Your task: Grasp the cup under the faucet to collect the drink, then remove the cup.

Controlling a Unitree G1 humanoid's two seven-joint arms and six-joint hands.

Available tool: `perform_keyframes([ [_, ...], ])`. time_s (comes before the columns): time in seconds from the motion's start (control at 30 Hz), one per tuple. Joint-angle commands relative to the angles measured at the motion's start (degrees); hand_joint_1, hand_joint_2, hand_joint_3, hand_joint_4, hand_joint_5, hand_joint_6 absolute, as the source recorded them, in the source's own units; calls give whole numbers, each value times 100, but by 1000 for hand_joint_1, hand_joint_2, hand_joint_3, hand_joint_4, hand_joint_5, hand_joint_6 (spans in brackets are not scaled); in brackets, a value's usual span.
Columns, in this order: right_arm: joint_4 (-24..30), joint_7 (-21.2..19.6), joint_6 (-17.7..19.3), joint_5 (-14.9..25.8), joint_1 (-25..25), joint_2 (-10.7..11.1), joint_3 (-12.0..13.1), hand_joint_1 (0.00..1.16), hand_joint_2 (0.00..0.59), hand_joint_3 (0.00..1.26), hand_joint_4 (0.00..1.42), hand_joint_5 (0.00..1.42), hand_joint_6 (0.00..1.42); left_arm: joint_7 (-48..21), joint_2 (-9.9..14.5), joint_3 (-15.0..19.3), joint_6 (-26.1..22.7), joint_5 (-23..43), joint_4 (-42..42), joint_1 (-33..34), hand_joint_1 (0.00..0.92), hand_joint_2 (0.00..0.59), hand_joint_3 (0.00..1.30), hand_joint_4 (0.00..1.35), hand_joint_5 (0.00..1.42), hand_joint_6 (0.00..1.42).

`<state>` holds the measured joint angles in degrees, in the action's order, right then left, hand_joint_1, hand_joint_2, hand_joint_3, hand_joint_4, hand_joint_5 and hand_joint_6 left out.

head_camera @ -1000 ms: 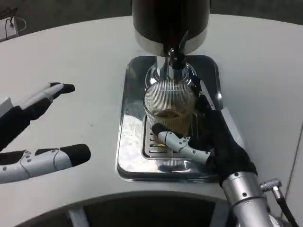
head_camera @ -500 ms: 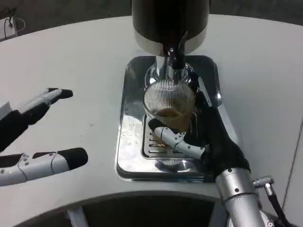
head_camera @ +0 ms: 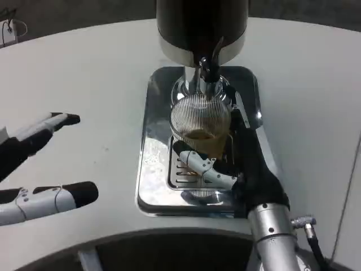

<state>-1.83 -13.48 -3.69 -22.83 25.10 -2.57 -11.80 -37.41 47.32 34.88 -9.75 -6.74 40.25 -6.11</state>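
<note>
In the head view, the cup point(head_camera: 201, 125), a ribbed clear glass, stands upright at the centre of the frame, its long axis vertical and its open mouth facing up toward the camera. It sits on the slotted grate of the shiny metal drip tray point(head_camera: 151, 180), directly below the faucet point(head_camera: 207, 69) that juts from the dark drink dispenser point(head_camera: 202, 25) at the top centre. An amber drink fills the lower part of the cup.

The right hand point(head_camera: 234, 164) reaches in from the lower right, its silver forearm rising from the bottom edge toward the centre. The hand reaches around the cup: one white finger point(head_camera: 203, 166) crosses the near side of the glass near its base, while the dark palm and other fingers are at the cup's right side. The hand does not yet grip the cup.

The left hand point(head_camera: 34, 164) lies at the left edge of the frame over the white table point(head_camera: 101, 79), well apart from the tray. Its fingers are spread, one pointing right in the mid left, another pointing right in the lower left, with a wide gap between them and nothing held.
</note>
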Motion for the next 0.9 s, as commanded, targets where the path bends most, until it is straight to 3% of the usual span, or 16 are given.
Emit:
perform_keyframes([
  [0.03,-258,-117,145,-33,-4,-135,-99,804,219,51,159,220,101,-74,119,-13,34,-25,-27,-65,0,9,90,0,65,191],
  [0.2,-546,-351,318,-27,36,-247,-64,825,213,104,205,268,135,21,95,-278,115,-123,-132,29,0,9,90,0,65,191],
  [0.43,-790,-525,498,-1,75,-308,-36,837,216,139,236,307,159,410,-34,-1238,675,-557,-844,442,0,8,73,0,55,179],
  [0.67,-955,-601,606,41,125,-342,23,832,213,154,246,323,184,640,-115,-1922,736,-878,-1255,827,0,8,72,0,53,177],
  [0.9,-1170,-700,739,99,198,-434,71,851,207,236,301,365,371,751,-186,-2337,690,-1079,-1489,1013,0,11,71,0,51,176],
])
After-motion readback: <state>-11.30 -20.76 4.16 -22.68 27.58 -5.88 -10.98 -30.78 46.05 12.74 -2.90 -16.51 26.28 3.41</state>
